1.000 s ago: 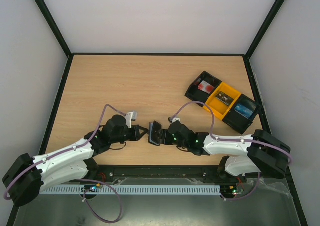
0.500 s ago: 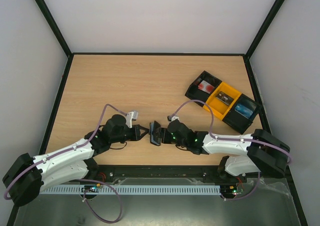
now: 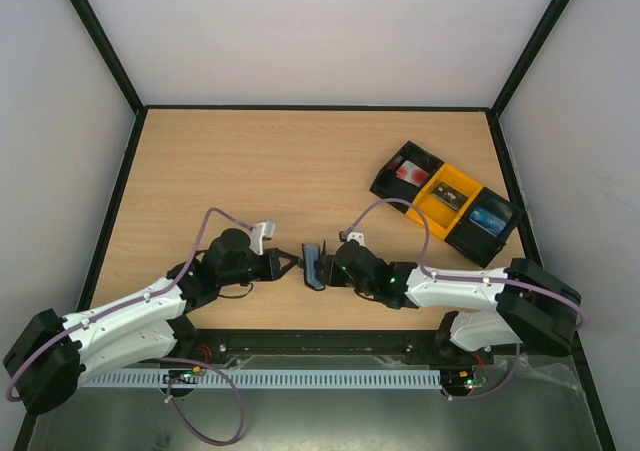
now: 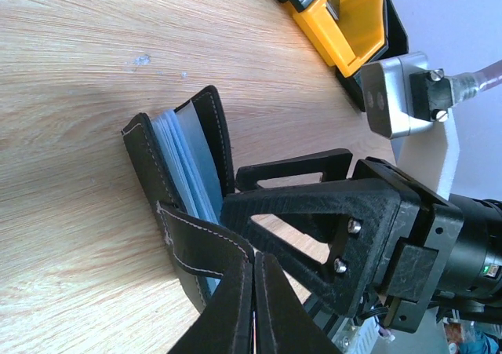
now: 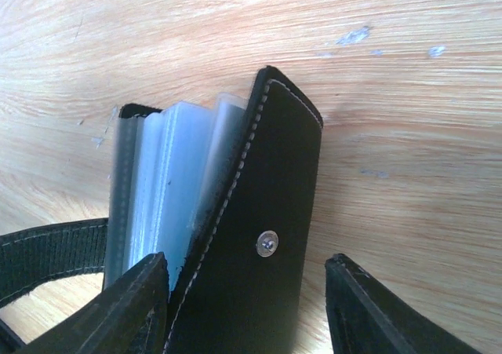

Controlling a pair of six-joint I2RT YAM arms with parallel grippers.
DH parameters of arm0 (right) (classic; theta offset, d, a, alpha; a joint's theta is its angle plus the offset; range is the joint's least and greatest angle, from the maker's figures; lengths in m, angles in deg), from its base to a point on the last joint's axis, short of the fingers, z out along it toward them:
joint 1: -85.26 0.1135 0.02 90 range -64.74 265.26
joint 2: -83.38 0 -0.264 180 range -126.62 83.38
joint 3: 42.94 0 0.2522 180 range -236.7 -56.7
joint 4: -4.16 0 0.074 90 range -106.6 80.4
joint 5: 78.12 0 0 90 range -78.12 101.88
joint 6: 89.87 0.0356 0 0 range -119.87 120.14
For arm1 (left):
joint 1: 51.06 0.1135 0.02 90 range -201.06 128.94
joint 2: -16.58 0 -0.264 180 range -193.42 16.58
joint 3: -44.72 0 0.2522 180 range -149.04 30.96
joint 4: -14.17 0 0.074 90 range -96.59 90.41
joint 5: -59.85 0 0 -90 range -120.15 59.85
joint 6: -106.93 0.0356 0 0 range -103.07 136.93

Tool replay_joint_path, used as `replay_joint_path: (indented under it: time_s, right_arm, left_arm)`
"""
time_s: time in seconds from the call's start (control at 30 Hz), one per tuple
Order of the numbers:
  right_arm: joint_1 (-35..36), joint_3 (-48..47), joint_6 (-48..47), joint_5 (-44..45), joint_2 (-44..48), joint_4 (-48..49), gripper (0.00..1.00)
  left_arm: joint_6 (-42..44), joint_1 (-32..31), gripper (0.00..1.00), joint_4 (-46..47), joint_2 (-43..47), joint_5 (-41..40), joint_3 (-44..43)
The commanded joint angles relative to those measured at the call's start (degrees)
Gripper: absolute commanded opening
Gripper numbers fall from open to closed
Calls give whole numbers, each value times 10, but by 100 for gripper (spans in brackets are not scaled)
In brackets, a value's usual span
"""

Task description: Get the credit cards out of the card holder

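The black card holder [image 3: 312, 264] stands on edge, fanned open, on the wooden table between my two grippers. Pale blue-grey plastic sleeves [image 5: 169, 189] sit packed between its covers, and they also show in the left wrist view [image 4: 184, 162]. My left gripper [image 3: 291, 264] is shut on the holder's stitched black strap [image 4: 200, 240]. My right gripper [image 3: 323, 263] is open. Its jaws straddle the holder's snap-button cover [image 5: 271, 181], one finger [image 5: 145, 303] against the sleeves' side, the other finger [image 5: 369, 307] apart from the cover.
A long black-and-yellow three-compartment tray [image 3: 445, 203] lies at the back right, holding a small red-and-white object [image 3: 408, 172] and a bright blue object [image 3: 488, 220]. Its yellow compartment [image 4: 353, 24] shows in the left wrist view. White walls enclose the table.
My right gripper has moved a little right. The holder now shows more of its pale blue inside from above. The left arm has barely moved.
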Motion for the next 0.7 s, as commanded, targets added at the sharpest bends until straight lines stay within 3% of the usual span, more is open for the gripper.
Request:
replay_joint_path:
  time_s: [0.0,0.43,0.67]
  right_arm:
    - [-1,-9,-9,57,28,-52,51]
    - [-1,-3,-19,143,95,-149,43]
    - [-1,2,-10,77,156,-95,41]
  left_arm:
    - [4,1,3,2,7,-8,0]
    - [5,1,3,-32,33,-34,18]
    - [5,1,3,-31,27,-34,18]
